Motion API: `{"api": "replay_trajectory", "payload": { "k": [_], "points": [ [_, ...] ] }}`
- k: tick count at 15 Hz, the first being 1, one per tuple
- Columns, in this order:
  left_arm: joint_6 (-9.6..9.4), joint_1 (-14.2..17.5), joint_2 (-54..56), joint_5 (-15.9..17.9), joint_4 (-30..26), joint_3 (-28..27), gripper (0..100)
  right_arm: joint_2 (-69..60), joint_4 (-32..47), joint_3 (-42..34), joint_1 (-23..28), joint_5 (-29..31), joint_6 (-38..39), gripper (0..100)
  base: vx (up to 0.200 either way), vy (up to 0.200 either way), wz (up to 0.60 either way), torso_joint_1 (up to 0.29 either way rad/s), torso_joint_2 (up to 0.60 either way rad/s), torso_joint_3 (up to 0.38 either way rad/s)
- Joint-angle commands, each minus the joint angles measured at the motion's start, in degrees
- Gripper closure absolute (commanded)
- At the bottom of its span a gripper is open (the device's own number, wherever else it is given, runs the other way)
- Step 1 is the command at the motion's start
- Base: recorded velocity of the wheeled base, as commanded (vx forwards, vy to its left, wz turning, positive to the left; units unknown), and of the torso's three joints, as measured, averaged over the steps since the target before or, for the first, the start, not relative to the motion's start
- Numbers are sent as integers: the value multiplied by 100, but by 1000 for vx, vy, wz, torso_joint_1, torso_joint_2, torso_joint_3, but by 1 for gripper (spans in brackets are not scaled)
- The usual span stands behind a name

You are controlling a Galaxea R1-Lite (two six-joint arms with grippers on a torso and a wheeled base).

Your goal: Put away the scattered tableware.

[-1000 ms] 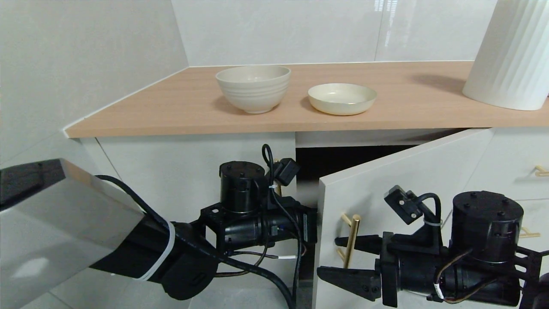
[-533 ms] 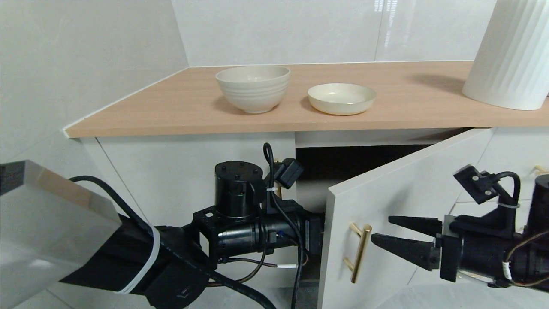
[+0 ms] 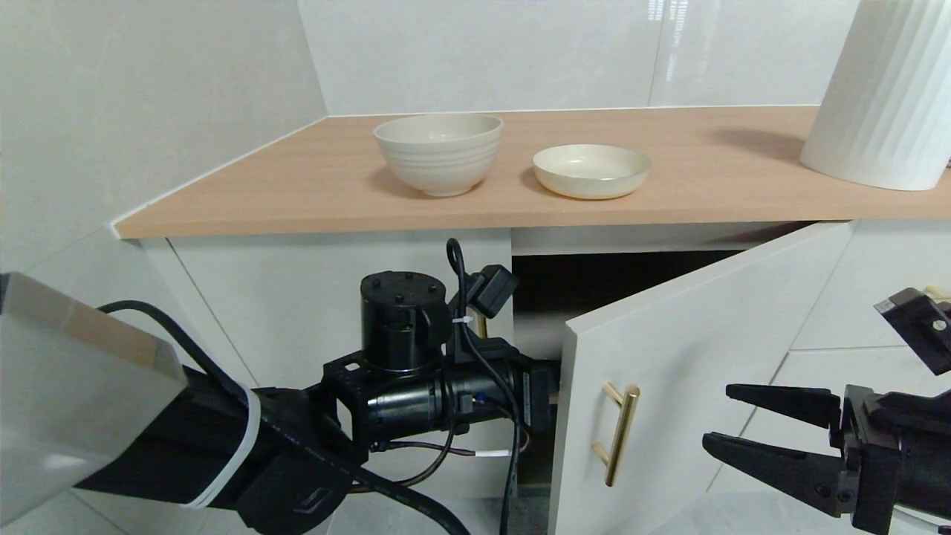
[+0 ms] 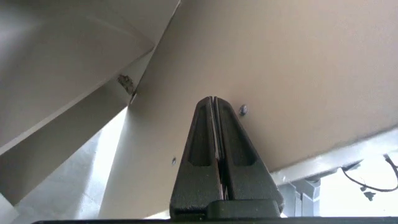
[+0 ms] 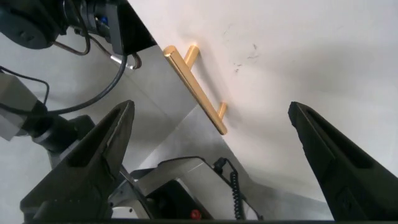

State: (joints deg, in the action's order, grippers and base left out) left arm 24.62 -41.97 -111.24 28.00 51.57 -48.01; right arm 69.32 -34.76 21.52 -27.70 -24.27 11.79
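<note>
On the wooden countertop (image 3: 312, 186) stand a cream ribbed bowl (image 3: 438, 152) and, to its right, a shallow cream plate (image 3: 592, 170). Below them a white cabinet door (image 3: 691, 334) with a gold handle (image 3: 619, 433) hangs partly open. My left arm reaches into the gap at the door's free edge. The left gripper (image 4: 213, 109) is shut, its tip close to the door's inner face. My right gripper (image 3: 717, 414) is open, a short way to the right of the handle, and holds nothing. In the right wrist view the handle (image 5: 194, 87) lies ahead of the right gripper (image 5: 210, 109).
A tall white ribbed vessel (image 3: 884, 89) stands at the counter's right end. The cabinet's dark opening (image 3: 594, 279) shows behind the door. A tiled wall closes off the left side. Another gold handle (image 3: 937, 293) sits on the cabinet front at the far right.
My right gripper, earlier open around the gold handle, has drawn back to the right, clear of it. The door has swung slightly further open. The left arm shifted a little left.
</note>
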Motion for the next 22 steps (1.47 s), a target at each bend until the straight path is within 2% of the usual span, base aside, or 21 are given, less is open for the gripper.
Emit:
{"api": "replay_trajectory", "payload": {
  "k": [1, 4, 7, 14, 17, 22],
  "points": [
    [7, -4, -3, -5, 3, -42, 100, -102, 4, -16, 1, -7, -10, 0, -200, 0, 0, 7, 2, -2],
    [7, -39, -144, 4, -6, -209, 100, -102, 4, -25, -8, -7, -19, 0, -200, 0, 0, 4, 4, 1],
    [7, -162, -390, -14, -6, -438, 100, -120, 4, -25, -8, -7, -19, 0, 0, 0, 0, 0, 0, 0],
    [25, -171, -434, -14, -15, -490, 100, -164, 4, -25, -16, -7, -19, 0, -29, 0, 0, 1, 0, 1],
    [262, -180, -442, -5, -15, -569, 100, -252, 4, -60, -16, -16, -203, 0, -200, 0, 0, 14, 1, 2],
    [262, -382, -996, -5, -261, -1255, 100, -586, 13, -51, -87, -16, -221, 0, 0, 0, 0, 0, 0, 0]
  ]
}}
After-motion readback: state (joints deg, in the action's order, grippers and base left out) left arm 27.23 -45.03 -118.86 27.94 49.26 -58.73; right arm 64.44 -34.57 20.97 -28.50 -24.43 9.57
